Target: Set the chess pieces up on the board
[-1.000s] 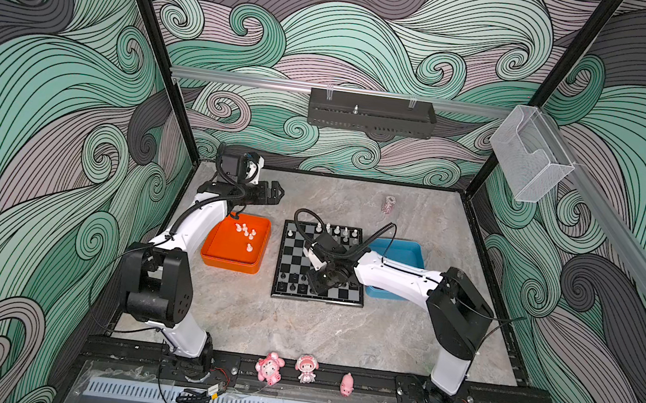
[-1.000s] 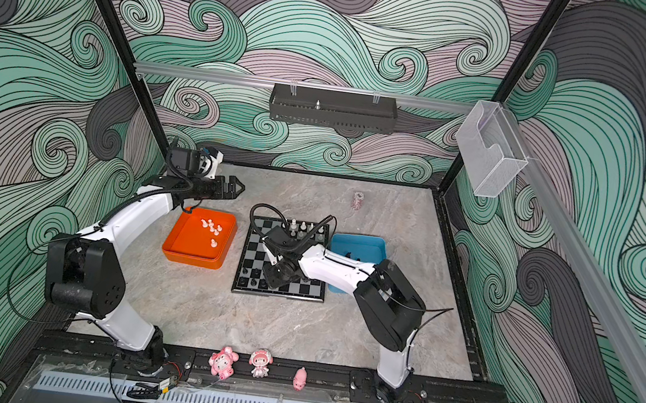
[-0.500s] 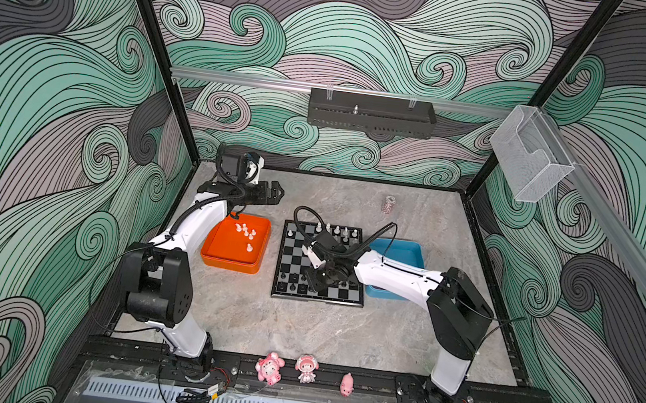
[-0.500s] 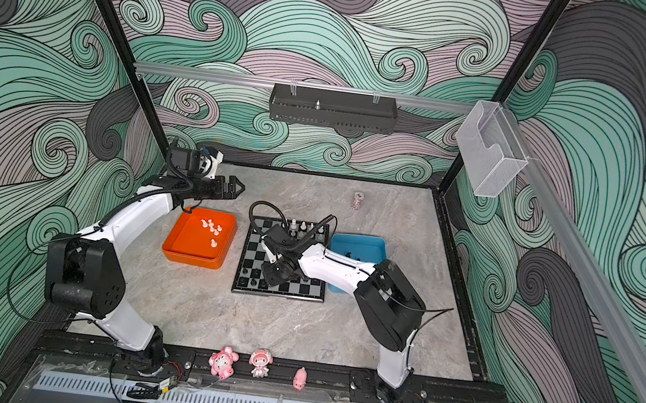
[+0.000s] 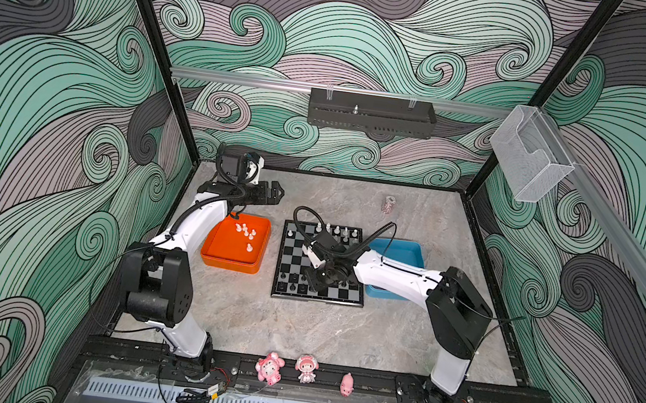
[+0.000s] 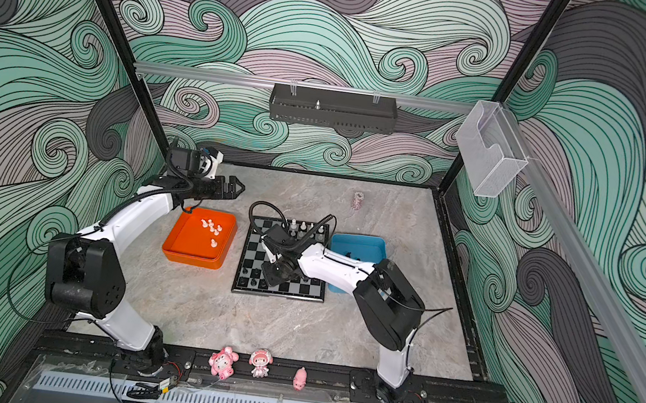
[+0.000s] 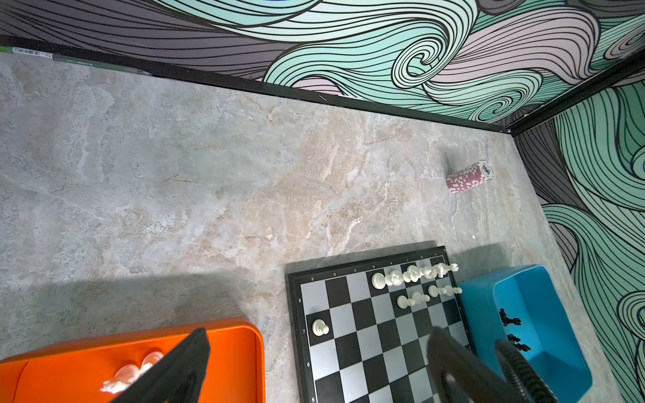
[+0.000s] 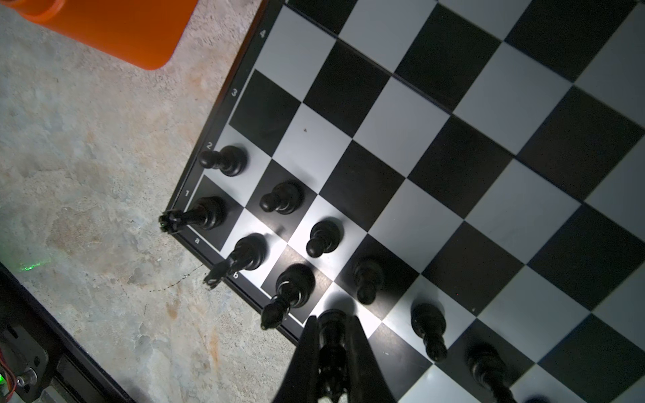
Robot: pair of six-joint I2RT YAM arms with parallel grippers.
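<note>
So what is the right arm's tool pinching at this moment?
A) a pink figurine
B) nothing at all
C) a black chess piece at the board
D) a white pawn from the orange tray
C: in the right wrist view the right tool is closed around a black chess piece at the edge row of the board, next to other black pieces.

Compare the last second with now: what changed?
Barely anything: the right hand shifted slightly above the near rows of the board, shut on a black piece throughout. The left hand, open near the orange tray, and the placed pieces stayed put.
</note>
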